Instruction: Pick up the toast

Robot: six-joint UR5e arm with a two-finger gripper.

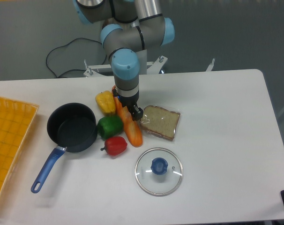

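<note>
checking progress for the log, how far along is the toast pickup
Done: the end effector is down at table level by the toast's left edge, beside the orange baguette. In hand: nothing clearly; whether it grips the wrap can't be told. Left: secure the toast, which lies flat on the table, and lift it.
</note>
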